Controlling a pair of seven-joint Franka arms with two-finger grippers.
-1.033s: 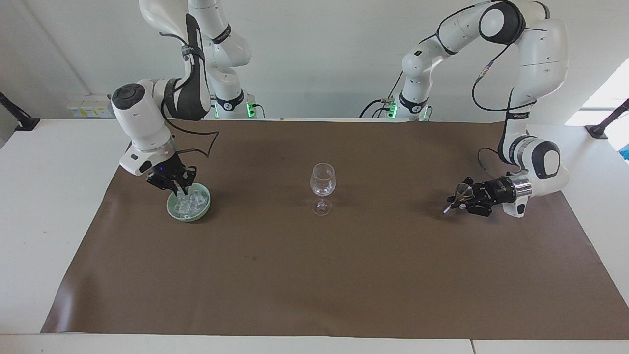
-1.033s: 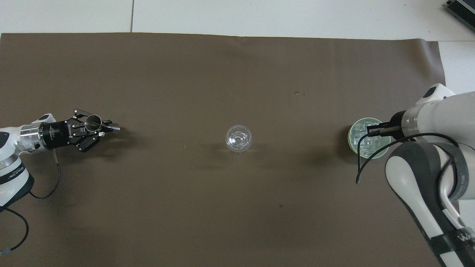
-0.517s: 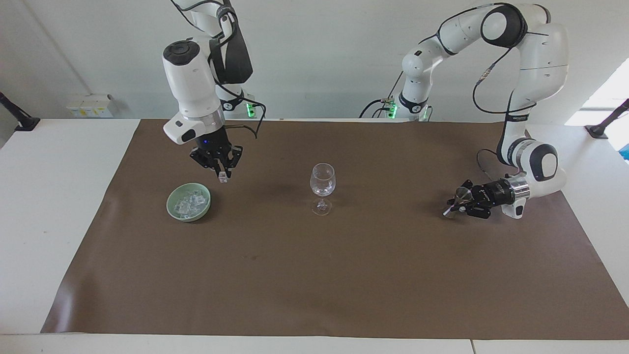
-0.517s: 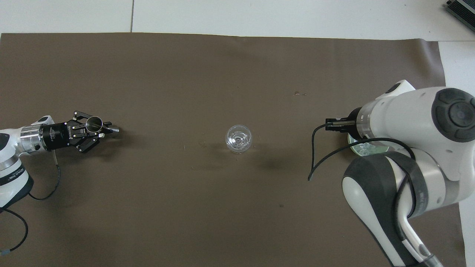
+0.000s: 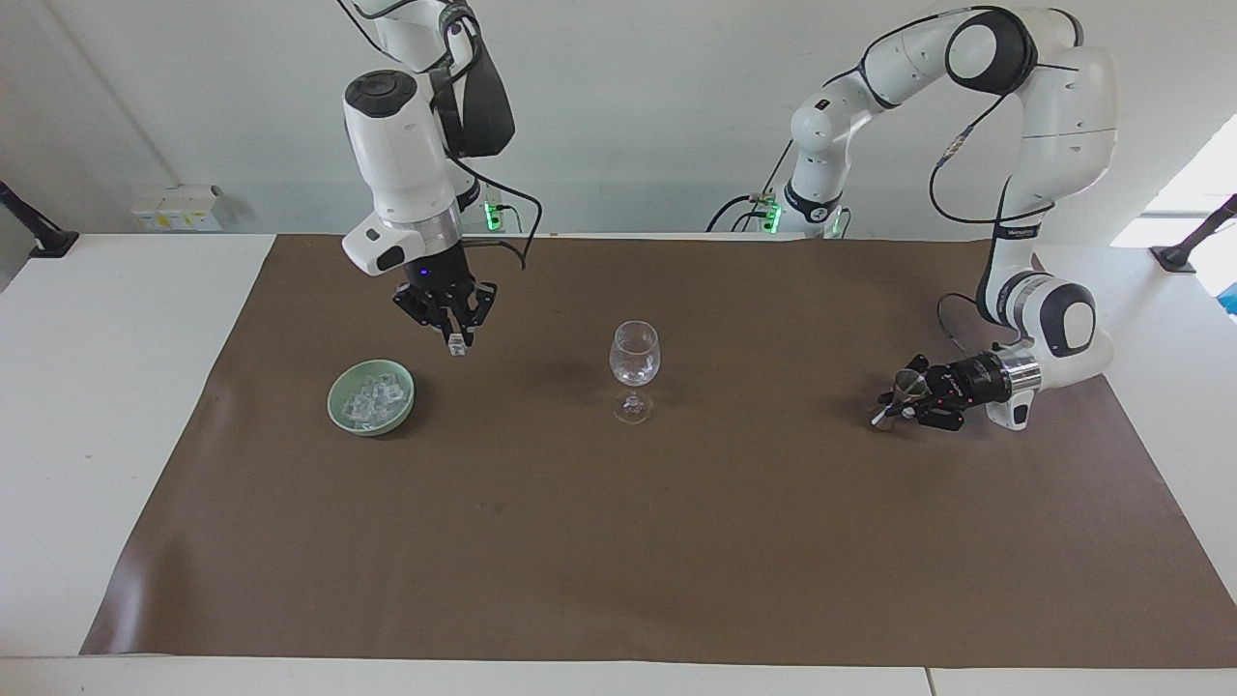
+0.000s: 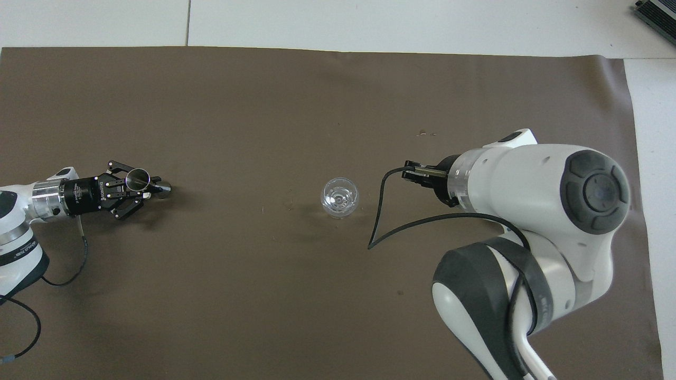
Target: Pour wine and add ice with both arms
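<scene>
Item one: my right gripper [image 5: 457, 340], raised over the brown mat [image 5: 676, 541] between the green bowl [image 5: 371, 397] and the wine glass [image 5: 634, 372], clenched on one ice cube [image 5: 457, 346]. Only the facing view shows cube and bowl of ice [image 5: 369, 400]; overhead, my arm hides both.

Item two: my left gripper [image 6: 145, 184], low over its end of the mat, clamped on a small metal cup [image 6: 137, 177].

Legible writing: "ROBOTIQ" on my left gripper.
</scene>
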